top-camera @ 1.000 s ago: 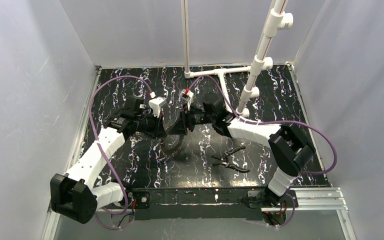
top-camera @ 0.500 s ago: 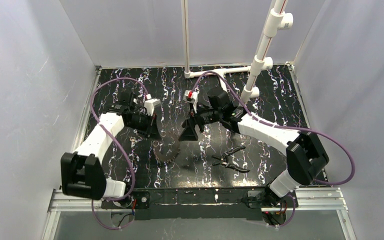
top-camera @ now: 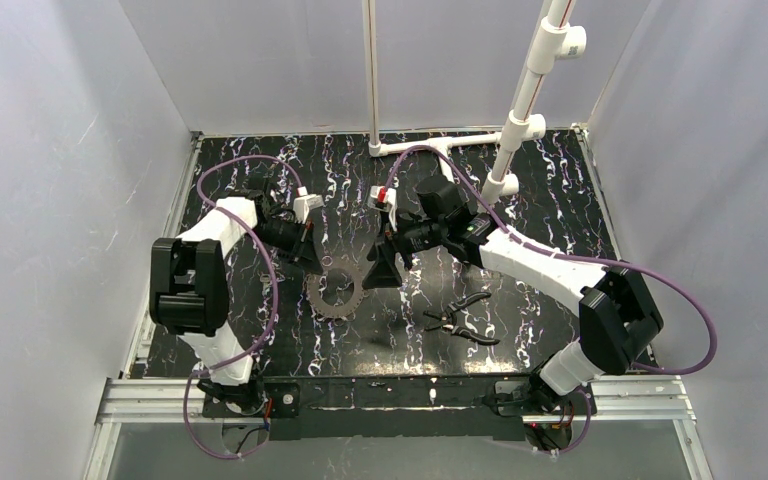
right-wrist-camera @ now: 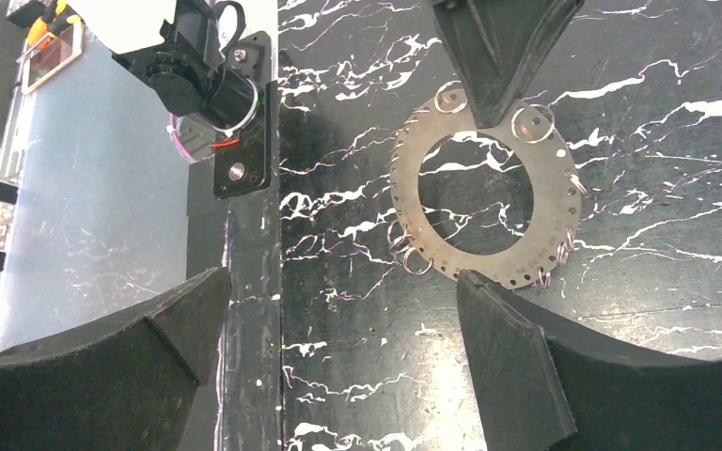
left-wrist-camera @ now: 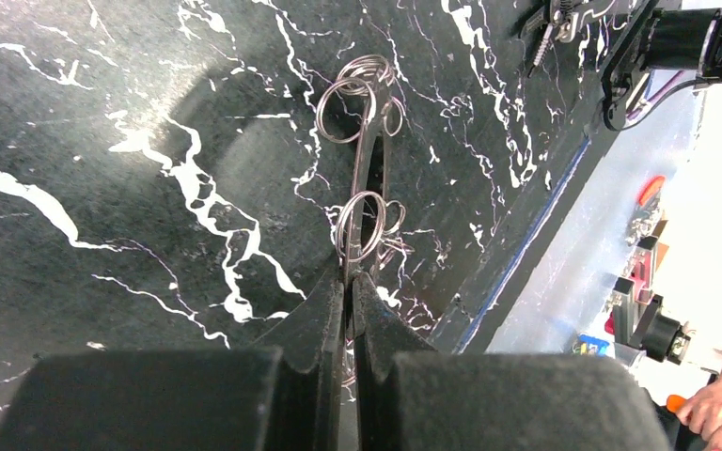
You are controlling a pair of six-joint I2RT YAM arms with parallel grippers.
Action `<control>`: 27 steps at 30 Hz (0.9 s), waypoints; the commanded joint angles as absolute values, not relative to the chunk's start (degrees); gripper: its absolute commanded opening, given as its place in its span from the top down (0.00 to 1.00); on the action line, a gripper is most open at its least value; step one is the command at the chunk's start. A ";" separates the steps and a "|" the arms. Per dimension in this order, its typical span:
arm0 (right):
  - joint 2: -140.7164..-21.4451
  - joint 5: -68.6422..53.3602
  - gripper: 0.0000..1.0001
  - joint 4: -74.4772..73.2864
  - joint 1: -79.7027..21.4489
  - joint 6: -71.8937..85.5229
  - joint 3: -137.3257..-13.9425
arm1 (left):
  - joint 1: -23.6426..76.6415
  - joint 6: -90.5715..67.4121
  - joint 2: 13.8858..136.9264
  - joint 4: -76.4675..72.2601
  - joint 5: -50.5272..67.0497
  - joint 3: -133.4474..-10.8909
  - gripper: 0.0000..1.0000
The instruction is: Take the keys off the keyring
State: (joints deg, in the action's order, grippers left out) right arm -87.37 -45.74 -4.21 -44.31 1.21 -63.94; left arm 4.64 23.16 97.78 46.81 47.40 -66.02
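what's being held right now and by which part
The left gripper pinches the keyring by its outer rim; the right gripper is open, holding nothing.

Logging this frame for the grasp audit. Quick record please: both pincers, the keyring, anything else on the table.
left pincer: shut, pinching the keyring's rim
right pincer: wide open, holding nothing, beside the keyring
keyring: appears to be held tilted on edge
wire loops: several small ones hang around the keyring's rim
pliers: on the table, right of the keyring, untouched
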 commanded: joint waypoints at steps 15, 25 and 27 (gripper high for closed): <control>-83.63 -46.45 0.02 -21.15 -44.12 -15.31 -65.66 | 3.43 27.33 103.78 38.19 30.75 -69.39 0.62; -76.64 -39.29 0.02 -29.47 -44.11 -23.44 -63.67 | 3.43 26.40 95.33 42.47 29.97 -71.12 0.02; -74.73 -38.14 0.02 -30.52 -44.12 -24.37 -63.28 | 3.43 26.13 92.49 43.83 29.81 -71.32 0.02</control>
